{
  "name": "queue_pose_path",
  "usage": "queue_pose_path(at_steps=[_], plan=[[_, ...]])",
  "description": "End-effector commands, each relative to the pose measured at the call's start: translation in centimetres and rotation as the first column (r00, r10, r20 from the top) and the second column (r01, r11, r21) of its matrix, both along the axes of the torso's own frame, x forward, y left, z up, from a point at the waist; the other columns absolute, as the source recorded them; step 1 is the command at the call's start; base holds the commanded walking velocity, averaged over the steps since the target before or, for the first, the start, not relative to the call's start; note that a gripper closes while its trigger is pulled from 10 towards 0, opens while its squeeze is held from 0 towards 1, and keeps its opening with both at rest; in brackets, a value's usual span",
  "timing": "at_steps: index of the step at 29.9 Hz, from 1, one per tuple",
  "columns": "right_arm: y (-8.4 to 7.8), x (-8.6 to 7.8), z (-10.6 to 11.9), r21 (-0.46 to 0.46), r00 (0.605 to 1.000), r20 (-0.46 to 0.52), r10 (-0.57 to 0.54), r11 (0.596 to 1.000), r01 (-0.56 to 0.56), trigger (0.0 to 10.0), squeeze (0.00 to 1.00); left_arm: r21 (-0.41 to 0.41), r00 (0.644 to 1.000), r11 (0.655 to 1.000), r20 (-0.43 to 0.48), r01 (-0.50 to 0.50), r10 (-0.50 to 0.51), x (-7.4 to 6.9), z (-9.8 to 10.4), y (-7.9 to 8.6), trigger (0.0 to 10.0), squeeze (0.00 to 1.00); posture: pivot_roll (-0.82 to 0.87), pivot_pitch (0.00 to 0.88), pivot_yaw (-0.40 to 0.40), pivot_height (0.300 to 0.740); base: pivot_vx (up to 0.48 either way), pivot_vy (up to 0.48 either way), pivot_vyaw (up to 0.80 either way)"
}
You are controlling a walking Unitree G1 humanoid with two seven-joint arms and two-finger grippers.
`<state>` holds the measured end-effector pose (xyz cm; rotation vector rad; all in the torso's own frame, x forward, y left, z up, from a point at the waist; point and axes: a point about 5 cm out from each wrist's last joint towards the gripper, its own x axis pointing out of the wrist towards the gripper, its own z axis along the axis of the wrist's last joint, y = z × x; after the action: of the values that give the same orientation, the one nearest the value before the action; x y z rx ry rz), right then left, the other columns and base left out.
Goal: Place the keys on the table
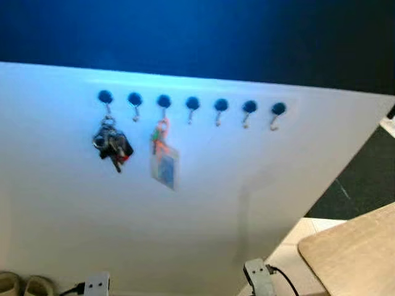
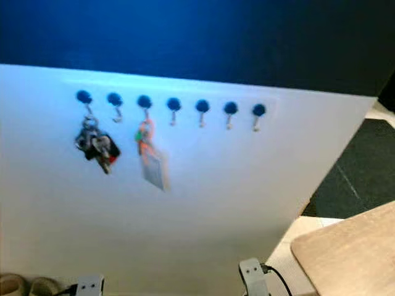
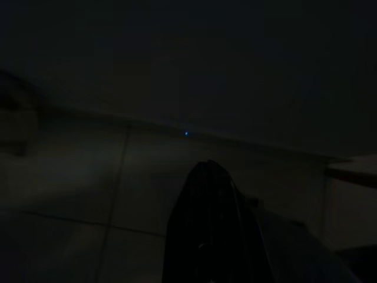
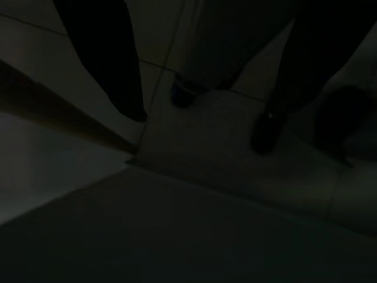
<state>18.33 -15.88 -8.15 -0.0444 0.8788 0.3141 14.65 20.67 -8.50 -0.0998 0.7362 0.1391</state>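
A bunch of keys (image 1: 112, 145) with dark fobs and a red tag hangs from the leftmost of several blue hooks (image 1: 192, 103) on a white wall panel (image 1: 203, 203). The light wooden table (image 1: 355, 256) juts in at the lower right, its corner rounded. Both arms hang low and are moving. In the dim right wrist view my right gripper (image 4: 200, 127) is open over a tiled floor, nothing between its fingers (image 4: 118, 65). The left wrist view is very dark, with my left gripper (image 3: 207, 227) only a black shape above floor tiles.
An orange lanyard with a card holder (image 1: 164, 161) hangs two hooks right of the keys. The grey wrist cameras with cables on my arms show at the bottom. A pair of pale shoes (image 1: 23, 285) sits at the lower left. Dark carpet (image 1: 364, 179) lies at the right.
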Motion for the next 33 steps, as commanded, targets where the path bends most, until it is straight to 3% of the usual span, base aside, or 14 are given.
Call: queue_pose_path(at_steps=[1,4,21,27,33], plan=[[-0.41,-0.49,-0.23,-0.008,1.000,-0.019,-0.008,1.000,0.008,10.0,0.00,-0.004,1.000,1.000,-0.011,0.005,-0.005,-0.27,-0.14,-0.10,10.0,0.00,0.10,0.028,-0.076,0.740,0.000,0.412,0.00],[-0.40,-0.48,-0.22,-0.007,1.000,-0.018,-0.008,1.000,0.008,10.0,0.00,-0.004,1.000,1.000,-0.010,0.005,-0.005,-0.31,-0.14,-0.09,10.0,0.00,0.10,0.030,-0.077,0.740,0.000,0.410,0.00],[-0.26,-0.58,-0.26,0.003,1.000,-0.018,-0.012,1.000,0.012,10.0,0.00,0.006,0.999,0.999,0.028,0.040,-0.040,-0.30,0.10,-0.17,10.0,0.00,0.10,0.040,-0.075,0.740,0.000,0.000,0.00],[-0.24,-0.62,-0.28,0.003,1.000,-0.019,-0.012,1.000,0.012,10.0,0.00,-0.001,0.998,0.999,0.039,0.041,-0.041,-0.17,0.17,-0.34,10.0,0.00,0.10,0.041,-0.077,0.740,0.000,-0.480,0.00],[-0.27,-0.67,-0.30,0.002,1.000,-0.019,-0.012,1.000,0.012,10.0,0.00,-0.022,0.999,1.000,0.033,0.010,-0.009,-0.23,0.07,-0.35,10.0,0.00,0.10,0.041,-0.076,0.740,0.000,0.000,0.00]])
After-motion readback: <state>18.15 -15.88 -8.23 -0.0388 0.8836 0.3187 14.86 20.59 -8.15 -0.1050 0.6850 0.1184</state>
